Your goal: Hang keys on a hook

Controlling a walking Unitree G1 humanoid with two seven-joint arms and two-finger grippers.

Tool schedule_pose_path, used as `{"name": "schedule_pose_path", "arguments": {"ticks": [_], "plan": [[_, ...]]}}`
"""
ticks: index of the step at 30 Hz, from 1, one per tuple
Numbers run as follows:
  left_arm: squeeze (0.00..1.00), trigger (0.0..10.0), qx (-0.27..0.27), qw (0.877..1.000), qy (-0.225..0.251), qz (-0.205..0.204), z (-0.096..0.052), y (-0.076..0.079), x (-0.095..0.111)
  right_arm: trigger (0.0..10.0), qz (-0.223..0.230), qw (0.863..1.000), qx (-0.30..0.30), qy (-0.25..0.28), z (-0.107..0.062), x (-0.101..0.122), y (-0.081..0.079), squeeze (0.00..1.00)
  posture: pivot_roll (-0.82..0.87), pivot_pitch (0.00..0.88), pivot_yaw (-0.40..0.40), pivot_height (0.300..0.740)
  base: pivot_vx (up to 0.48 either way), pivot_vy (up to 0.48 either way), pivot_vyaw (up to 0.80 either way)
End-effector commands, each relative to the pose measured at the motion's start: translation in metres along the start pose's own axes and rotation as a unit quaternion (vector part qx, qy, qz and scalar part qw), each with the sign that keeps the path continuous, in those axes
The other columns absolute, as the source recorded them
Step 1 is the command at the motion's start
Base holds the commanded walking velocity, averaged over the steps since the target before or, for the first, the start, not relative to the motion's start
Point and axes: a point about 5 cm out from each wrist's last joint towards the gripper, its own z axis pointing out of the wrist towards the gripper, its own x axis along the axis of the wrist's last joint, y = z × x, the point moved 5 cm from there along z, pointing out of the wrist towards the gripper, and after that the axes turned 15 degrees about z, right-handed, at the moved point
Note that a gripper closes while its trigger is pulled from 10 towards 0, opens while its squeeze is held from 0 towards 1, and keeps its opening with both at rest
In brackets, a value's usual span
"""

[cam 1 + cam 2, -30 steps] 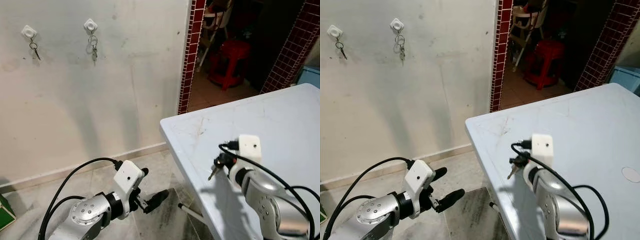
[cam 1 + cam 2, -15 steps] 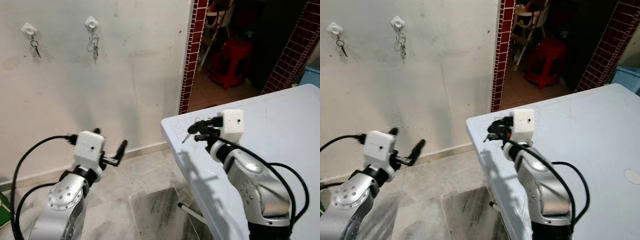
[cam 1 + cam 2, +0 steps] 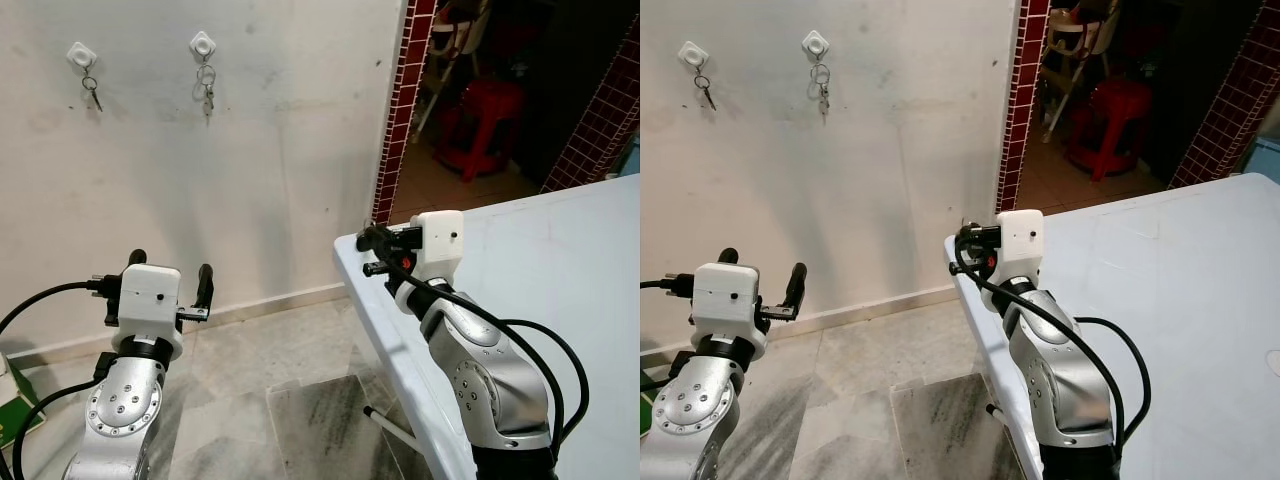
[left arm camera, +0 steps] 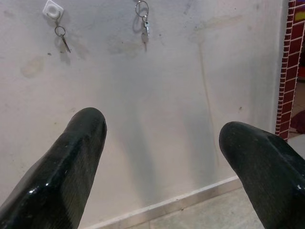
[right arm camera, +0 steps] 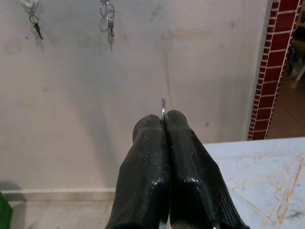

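Two white hooks are fixed high on the wall, the left hook (image 3: 80, 52) and the right hook (image 3: 203, 43). A key (image 3: 92, 92) hangs from the left one and a small bunch of keys (image 3: 207, 88) from the right. My right gripper (image 3: 372, 250) is raised over the table's near corner and points at the wall, shut on a key ring. A thin metal edge of that key ring (image 5: 163, 106) sticks out above the pressed fingertips (image 5: 176, 121). My left gripper (image 3: 170, 272) is held up over the floor, open and holding nothing, and also faces the wall (image 4: 162, 95).
The pale blue table (image 3: 570, 260) spans the right side, its corner under my right arm. A doorway with a red tiled frame (image 3: 400, 110) opens beyond it, with a red stool (image 3: 488, 108) inside. A green box (image 3: 14, 400) sits on the floor at far left.
My right gripper has lifted the keys off the table and turned towards the wall. My left arm has risen, its open fingers now pointing at the wall. The camera view has shifted slightly.
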Motion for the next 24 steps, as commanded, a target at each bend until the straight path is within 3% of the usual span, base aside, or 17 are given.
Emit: {"name": "schedule_pose_path", "arguments": {"ticks": [1,5,24], "plan": [[0.00,10.0,0.001,1.000,0.004,0.000,0.0000,-0.0014,0.0024,10.0,0.000,1.000,0.001,0.005,0.0016,0.0010,-0.0017,0.00,0.14,0.000,0.028,0.740,0.000,0.000,0.00],[0.00,10.0,-0.003,1.000,0.003,0.008,0.0020,0.0012,0.0018,10.0,0.001,1.000,-0.006,0.008,0.0014,0.0003,0.0008,0.00,0.13,0.000,0.031,0.740,0.000,0.076,0.00],[0.00,10.0,-0.010,1.000,-0.011,-0.004,0.0082,0.0037,-0.0036,10.0,0.000,1.000,-0.025,0.013,-0.0038,-0.0029,0.0062,0.00,0.13,0.000,0.042,0.740,0.000,0.480,0.00]]}}
